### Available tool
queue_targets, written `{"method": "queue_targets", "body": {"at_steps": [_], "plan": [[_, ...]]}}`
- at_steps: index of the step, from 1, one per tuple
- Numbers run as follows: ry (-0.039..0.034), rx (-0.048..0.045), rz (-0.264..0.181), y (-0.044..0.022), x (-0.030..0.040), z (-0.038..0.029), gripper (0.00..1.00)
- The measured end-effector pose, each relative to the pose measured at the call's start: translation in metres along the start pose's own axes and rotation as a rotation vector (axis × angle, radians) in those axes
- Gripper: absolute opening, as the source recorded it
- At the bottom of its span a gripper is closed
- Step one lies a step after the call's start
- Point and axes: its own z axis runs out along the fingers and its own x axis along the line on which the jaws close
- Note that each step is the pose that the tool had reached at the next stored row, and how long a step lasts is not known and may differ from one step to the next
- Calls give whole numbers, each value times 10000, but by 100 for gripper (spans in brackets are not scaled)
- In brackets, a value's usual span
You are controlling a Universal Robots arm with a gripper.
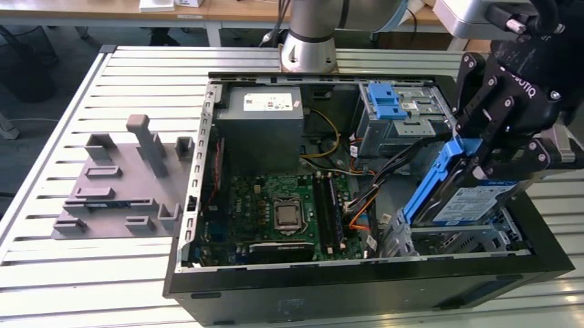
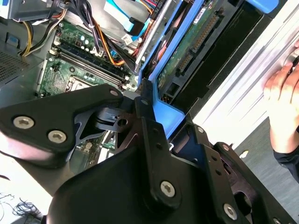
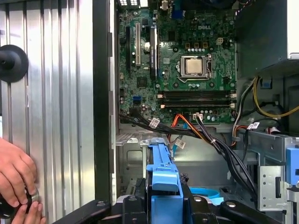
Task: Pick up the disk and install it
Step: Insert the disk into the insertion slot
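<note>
The disk (image 1: 463, 202), silver with a blue-and-white label and a blue carrier frame, stands tilted on edge at the exterior view's right end of the open computer case (image 1: 365, 287). Its lower end sits in the drive bay (image 1: 456, 240) there. My black gripper (image 1: 482, 158) is shut on the disk's upper end. In the first wrist view the blue frame (image 3: 162, 175) runs between my fingers (image 3: 131, 205), with my gripper (image 3: 163, 207) closed on it. The second wrist view shows the disk's green circuit board (image 2: 196, 39) and blue frame (image 2: 164, 116) held in my gripper (image 2: 156, 122).
Inside the case lie the motherboard (image 1: 283, 205), a grey power-supply box (image 1: 264, 113), a silver drive cage with a blue latch (image 1: 394, 102) and loose cables (image 1: 383, 171). A grey fixture (image 1: 119, 184) stands on the slatted table. A person's hand (image 3: 16, 175) rests beside the case.
</note>
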Motion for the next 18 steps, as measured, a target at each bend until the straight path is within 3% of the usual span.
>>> {"method": "queue_targets", "body": {"at_steps": [18], "plan": [[0, 0, 0, -2, 27, 201, 36]]}}
